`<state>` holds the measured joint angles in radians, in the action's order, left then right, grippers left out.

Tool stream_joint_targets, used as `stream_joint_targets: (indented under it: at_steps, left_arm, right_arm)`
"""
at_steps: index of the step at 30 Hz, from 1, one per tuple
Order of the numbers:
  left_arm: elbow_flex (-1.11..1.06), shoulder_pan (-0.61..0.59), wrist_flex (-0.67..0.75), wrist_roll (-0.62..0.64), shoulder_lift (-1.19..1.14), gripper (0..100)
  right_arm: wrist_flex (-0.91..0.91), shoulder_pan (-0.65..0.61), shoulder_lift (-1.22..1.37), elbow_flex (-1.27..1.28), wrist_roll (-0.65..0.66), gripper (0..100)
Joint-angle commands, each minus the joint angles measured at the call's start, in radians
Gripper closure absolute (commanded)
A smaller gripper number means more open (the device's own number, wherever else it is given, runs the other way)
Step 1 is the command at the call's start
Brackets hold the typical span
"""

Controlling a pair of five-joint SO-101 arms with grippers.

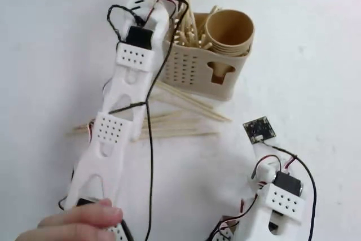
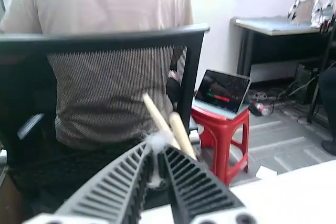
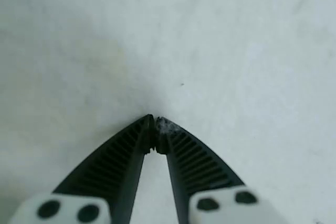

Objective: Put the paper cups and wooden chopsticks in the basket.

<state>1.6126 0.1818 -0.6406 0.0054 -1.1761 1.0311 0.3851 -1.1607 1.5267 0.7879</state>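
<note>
Left wrist view showed two wooden chopsticks (image 2: 177, 129) pinched in the left gripper (image 2: 157, 149), their ends projecting past its tips. Such sticks were judged light, stiff and smooth (prone to pivot or slide in a pinch), so a hold near mid-length was advisable. High view placed that arm over the basket (image 1: 194, 77), which held the paper cups (image 1: 228, 26); loose chopsticks (image 1: 180, 129) lay on the table (image 1: 316, 71) just beside it. Right gripper (image 3: 155, 121) was pressed together, empty, above the table.
</note>
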Motion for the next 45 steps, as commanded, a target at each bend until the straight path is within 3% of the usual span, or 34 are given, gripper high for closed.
stream_joint_targets:
  at_steps: [1, 9, 17, 22, 26, 30, 32, 34, 37, 41, 45]
  left_arm:
    - [0.046, 0.022, -0.032, -0.006, 0.142, 97]
    - [0.049, 0.071, -0.112, -0.006, 0.214, 97]
    - [-0.009, -0.007, -0.189, 0.097, 0.289, 97]
    - [-0.012, -0.065, -0.203, 0.095, 0.328, 97]
    - [-0.017, -0.157, -0.427, 0.080, 0.414, 97]
    - [-0.014, -0.203, -0.783, -0.155, 0.501, 97]
    - [-0.021, -0.200, -0.841, -0.270, 0.519, 97]
    - [-0.021, -0.174, -0.859, -0.279, 0.521, 97]
    - [-0.021, -0.117, -0.787, -0.175, 0.519, 97]
    - [-0.077, -0.027, -0.488, 0.012, 0.476, 97]
    - [-0.186, 0.048, -0.235, 0.049, 0.392, 97]
  right_arm:
    - [-0.015, 0.002, -0.008, -0.003, 0.003, 98.1]
    - [-0.015, 0.002, -0.008, -0.003, 0.003, 98.1]
    - [-0.015, 0.002, -0.008, -0.003, 0.003, 98.1]
    - [-0.015, 0.002, -0.008, -0.003, 0.003, 98.1]
    - [-0.015, 0.002, -0.008, -0.003, 0.003, 98.1]
    - [-0.015, 0.002, -0.008, -0.003, 0.003, 98.1]
    - [-0.015, 0.002, -0.008, -0.003, 0.003, 98.1]
    - [-0.015, 0.002, -0.008, -0.003, 0.003, 98.1]
    - [-0.015, 0.002, -0.008, -0.003, 0.002, 98.1]
    - [-0.015, 0.002, -0.008, -0.003, 0.002, 98.1]
    - [-0.015, 0.002, -0.008, -0.003, 0.006, 98.1]
